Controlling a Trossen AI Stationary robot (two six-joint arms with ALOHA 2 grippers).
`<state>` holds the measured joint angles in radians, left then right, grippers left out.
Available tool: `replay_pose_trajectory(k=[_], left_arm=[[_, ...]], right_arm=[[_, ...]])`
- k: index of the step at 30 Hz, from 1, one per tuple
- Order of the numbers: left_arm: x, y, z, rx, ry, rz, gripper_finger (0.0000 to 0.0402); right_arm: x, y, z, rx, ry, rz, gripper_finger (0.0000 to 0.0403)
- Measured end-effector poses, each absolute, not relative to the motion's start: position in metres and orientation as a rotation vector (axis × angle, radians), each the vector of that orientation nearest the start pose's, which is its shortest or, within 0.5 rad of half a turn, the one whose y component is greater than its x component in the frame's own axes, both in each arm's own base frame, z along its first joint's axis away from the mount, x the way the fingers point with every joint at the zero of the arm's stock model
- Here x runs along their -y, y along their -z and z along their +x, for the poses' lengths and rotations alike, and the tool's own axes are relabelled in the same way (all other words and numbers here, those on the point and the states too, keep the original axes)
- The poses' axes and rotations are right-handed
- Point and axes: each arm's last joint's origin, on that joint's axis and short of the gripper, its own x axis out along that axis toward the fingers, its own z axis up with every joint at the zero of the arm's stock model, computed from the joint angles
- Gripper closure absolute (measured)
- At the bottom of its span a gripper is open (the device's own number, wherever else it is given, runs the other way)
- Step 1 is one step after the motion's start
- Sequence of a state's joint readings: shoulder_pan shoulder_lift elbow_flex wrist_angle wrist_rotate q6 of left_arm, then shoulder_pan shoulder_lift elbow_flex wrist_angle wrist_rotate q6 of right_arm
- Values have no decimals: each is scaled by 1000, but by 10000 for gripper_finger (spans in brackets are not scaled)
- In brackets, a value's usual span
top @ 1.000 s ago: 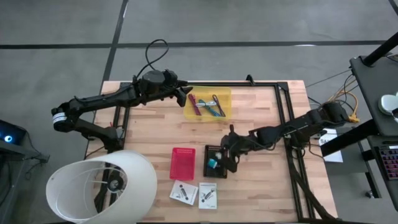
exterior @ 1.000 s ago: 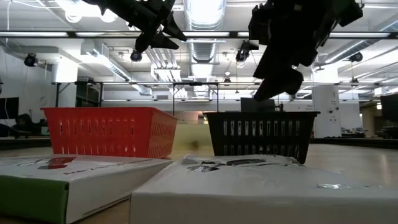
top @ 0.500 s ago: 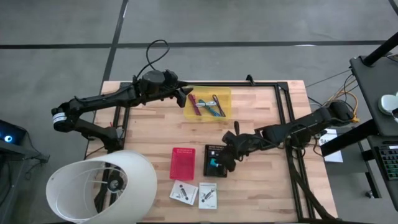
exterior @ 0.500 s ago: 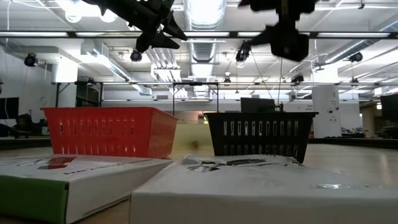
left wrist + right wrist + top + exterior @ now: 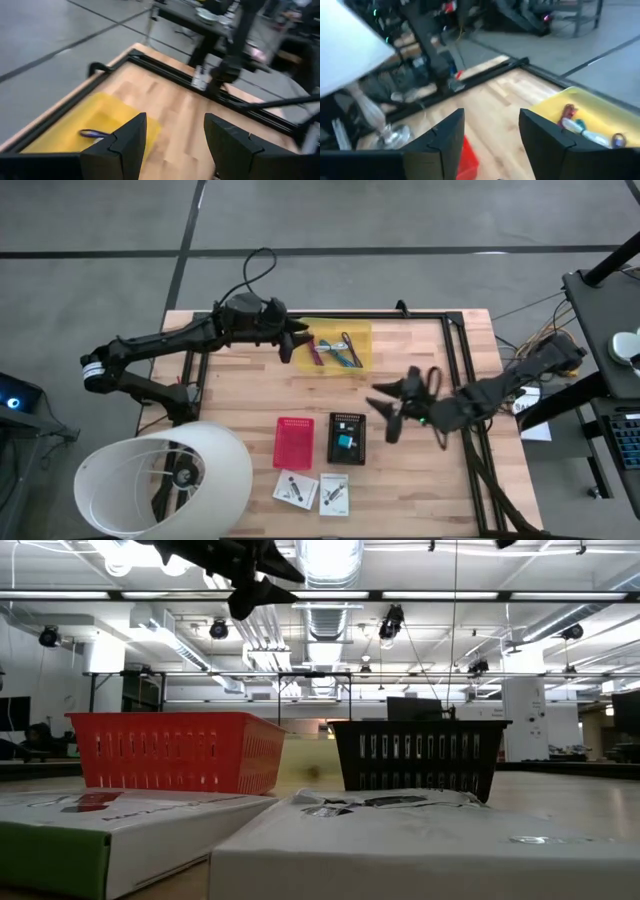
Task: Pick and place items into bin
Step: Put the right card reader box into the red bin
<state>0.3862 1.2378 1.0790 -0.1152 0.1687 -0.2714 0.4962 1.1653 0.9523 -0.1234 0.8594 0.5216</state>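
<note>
Black bin [image 5: 347, 438] holds one teal item [image 5: 344, 441]; bundled cables remain at twelve o'clock. Left gripper [image 5: 296, 341] and right gripper [image 5: 384, 412]: jaws spread, empty.

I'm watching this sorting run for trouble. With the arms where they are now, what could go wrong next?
1. The left gripper hangs open at the yellow tray's edge. The bundled cables lie crowded there, so a grasp may catch two items or slip.
2. The right gripper is open beside the black bin. Coming back low, it could knock that bin or the red bin next to it.
</note>
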Motion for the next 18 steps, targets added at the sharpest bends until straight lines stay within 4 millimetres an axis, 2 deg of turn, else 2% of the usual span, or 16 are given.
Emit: replay_pose_trajectory(k=[4, 8, 18], left_arm=[[-97, -350, 258, -234, -165, -353, 219], [-95, -351, 257, -234, -122, -358, 219], [-95, -352, 256, -230, -120, -366, 219]], right_arm=[[-98, -330, 213, -111, 401, 407, 240], [-101, -330, 213, -152, 284, 463, 244], [-121, -308, 234, -354, -94, -30, 230]])
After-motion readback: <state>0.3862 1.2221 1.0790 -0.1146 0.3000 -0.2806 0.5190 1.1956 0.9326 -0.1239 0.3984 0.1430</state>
